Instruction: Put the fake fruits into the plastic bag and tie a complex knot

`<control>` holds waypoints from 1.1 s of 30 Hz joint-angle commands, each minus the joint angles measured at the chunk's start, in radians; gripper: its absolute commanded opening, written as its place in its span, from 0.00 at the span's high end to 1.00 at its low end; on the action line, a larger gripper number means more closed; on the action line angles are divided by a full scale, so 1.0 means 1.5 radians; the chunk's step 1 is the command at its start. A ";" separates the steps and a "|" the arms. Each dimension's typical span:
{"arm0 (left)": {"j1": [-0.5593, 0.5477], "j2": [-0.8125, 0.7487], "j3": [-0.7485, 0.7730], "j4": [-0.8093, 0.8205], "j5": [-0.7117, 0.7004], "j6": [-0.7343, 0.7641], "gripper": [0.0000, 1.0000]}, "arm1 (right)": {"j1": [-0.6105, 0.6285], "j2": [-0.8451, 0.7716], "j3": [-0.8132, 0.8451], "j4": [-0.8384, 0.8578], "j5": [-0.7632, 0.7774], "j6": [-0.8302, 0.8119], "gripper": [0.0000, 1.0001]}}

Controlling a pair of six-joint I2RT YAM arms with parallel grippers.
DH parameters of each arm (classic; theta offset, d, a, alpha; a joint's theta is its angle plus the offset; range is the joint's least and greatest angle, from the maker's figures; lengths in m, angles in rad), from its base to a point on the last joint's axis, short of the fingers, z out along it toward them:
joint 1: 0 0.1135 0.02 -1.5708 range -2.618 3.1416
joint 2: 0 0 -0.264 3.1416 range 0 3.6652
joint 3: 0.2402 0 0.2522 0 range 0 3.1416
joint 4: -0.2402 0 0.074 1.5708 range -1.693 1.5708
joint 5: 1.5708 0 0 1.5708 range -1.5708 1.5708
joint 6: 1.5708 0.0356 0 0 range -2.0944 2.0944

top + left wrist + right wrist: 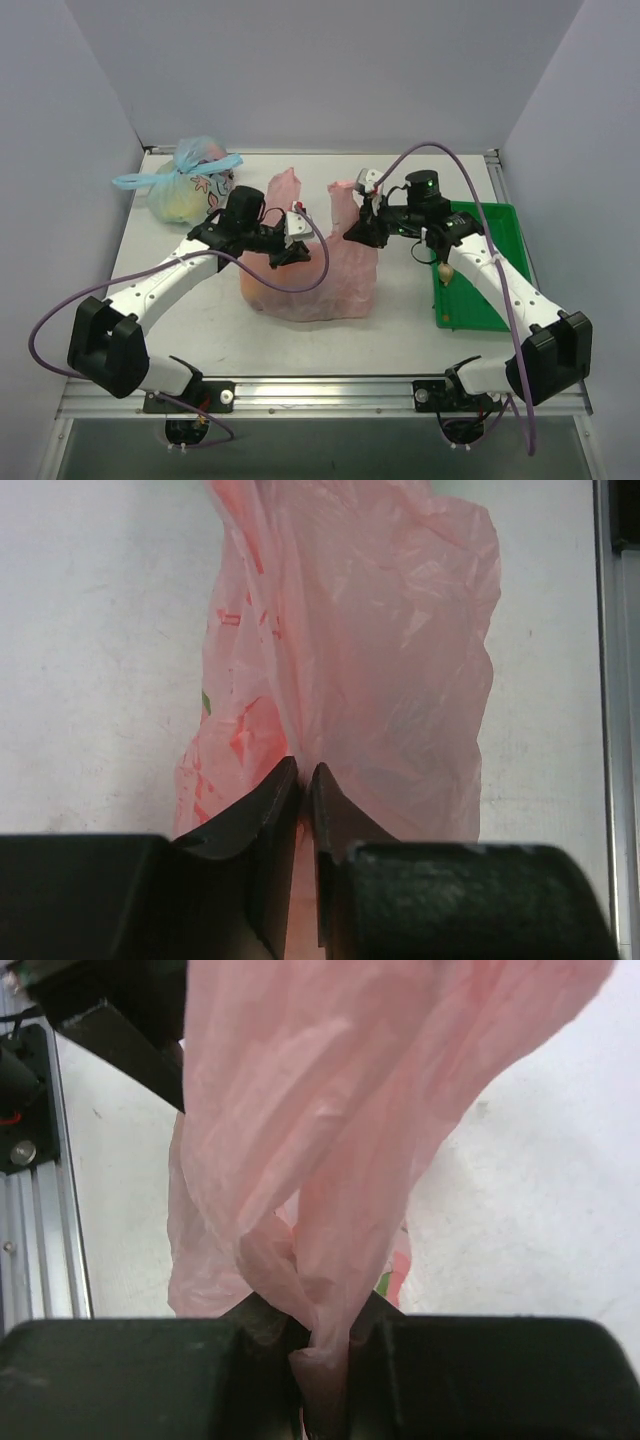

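Note:
The pink plastic bag (pixel 312 285) lies in the middle of the table with its two handle loops raised. My left gripper (pixel 296 250) is over the bag's left side, its jaws shut on a fold of the pink film (pixel 390 630). In the left wrist view the left gripper (pixel 305 772) has its tips nearly touching. My right gripper (pixel 361 232) is shut on the right handle (pixel 346 200), and in its own view the right gripper (pixel 325 1345) pinches a gathered strand of the bag (pixel 330 1110). Fake fruits show only as a yellowish blur (pixel 262 292) through the film. No knot shows.
A green tray (pixel 490 225) at the right holds a small pale fruit piece (pixel 446 272). A tied pale blue bag (pixel 190 185) sits at the back left. An aluminium rail (pixel 40 1240) runs along the table's near edge.

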 commanded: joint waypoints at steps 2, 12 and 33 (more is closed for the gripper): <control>-0.022 -0.033 -0.060 0.114 -0.070 -0.033 0.92 | 0.000 -0.004 -0.041 0.088 0.026 0.133 1.00; -0.083 -0.024 -0.163 0.234 -0.182 -0.074 1.00 | -0.010 0.103 -0.064 0.149 0.108 0.376 1.00; -0.130 0.017 -0.213 0.266 -0.228 -0.163 1.00 | -0.014 0.232 -0.081 0.179 0.159 0.560 1.00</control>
